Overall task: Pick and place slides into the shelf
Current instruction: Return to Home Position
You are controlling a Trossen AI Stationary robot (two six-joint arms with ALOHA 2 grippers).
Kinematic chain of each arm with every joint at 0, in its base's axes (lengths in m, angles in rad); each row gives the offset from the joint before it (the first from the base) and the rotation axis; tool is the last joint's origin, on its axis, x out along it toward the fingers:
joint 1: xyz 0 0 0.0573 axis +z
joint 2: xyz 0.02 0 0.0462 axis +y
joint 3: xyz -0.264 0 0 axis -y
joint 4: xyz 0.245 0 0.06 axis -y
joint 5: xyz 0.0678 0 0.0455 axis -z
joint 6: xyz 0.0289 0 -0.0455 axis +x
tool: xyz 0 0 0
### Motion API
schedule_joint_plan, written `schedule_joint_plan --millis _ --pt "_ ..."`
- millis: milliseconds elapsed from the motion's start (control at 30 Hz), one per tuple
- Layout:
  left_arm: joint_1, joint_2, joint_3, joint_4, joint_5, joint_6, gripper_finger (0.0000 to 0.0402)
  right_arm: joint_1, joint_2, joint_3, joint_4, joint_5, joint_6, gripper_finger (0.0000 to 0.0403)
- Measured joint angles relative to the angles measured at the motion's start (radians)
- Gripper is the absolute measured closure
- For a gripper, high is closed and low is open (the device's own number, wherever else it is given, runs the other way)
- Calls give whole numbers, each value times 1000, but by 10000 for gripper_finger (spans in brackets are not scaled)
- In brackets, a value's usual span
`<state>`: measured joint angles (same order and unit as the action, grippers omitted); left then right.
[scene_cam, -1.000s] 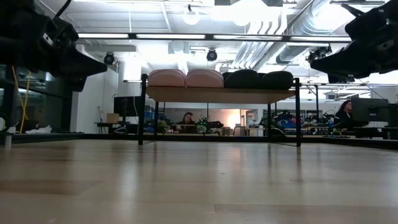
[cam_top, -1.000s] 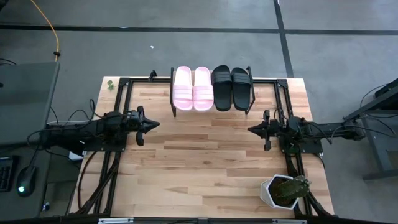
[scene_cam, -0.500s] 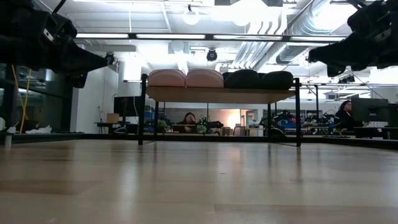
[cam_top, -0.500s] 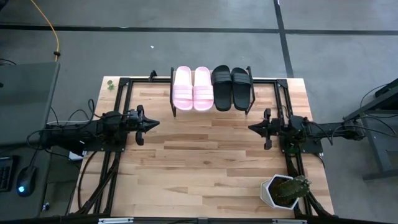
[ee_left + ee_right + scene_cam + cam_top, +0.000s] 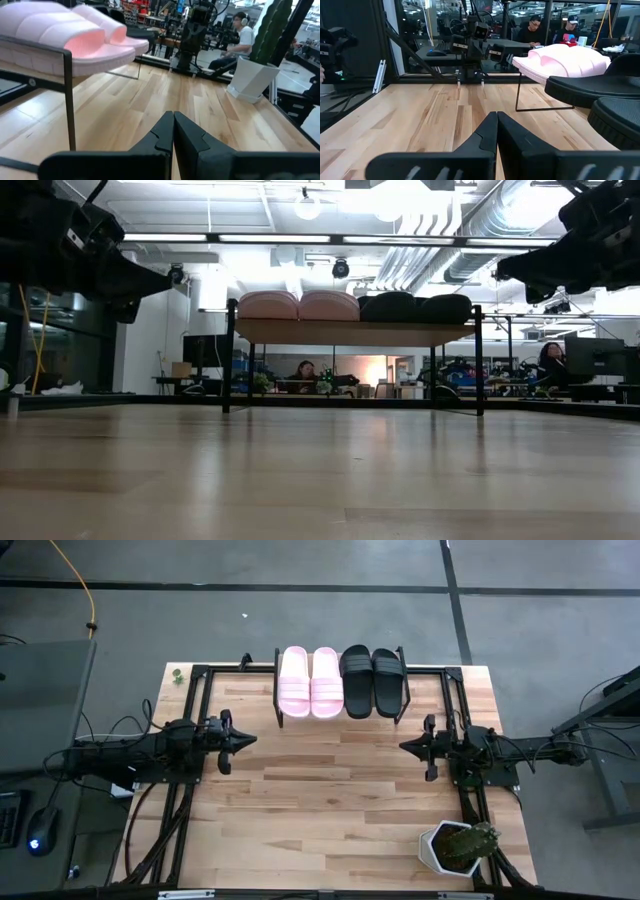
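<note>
Facing the slides [image 5: 300,305] end-on, the low view misses the cactus [image 5: 466,844].

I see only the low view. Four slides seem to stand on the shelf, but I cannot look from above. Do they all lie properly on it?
Observer: Yes. From above, the pink pair and the black pair lie side by side within the frame of the shelf.
Operator: Are the tools open or shut? I see only dark shapes.
Observer: Both are shut and empty. The wrist views show the left tool and the right tool with fingers pressed together.
Operator: Is anything else on the table?
Observer: A potted cactus stands at the corner on the right arm's side, far from the shelf.
</note>
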<state>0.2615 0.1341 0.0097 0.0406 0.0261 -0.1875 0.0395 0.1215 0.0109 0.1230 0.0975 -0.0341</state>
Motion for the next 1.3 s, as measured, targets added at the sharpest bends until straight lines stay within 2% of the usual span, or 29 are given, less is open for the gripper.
schedule_joint_plan --millis 500,800,1000,1300 --pt "0 1 0 -25 16 -3 401 0 0 0 -8 0 -9 403" --pt "0 1 0 -27 -12 -1 401 0 0 0 -43 1 -15 402" --pt "0 1 0 -29 -12 -1 401 0 0 0 -74 0 102 402" --pt "0 1 0 -29 -12 -1 401 0 0 1 -98 0 105 402"
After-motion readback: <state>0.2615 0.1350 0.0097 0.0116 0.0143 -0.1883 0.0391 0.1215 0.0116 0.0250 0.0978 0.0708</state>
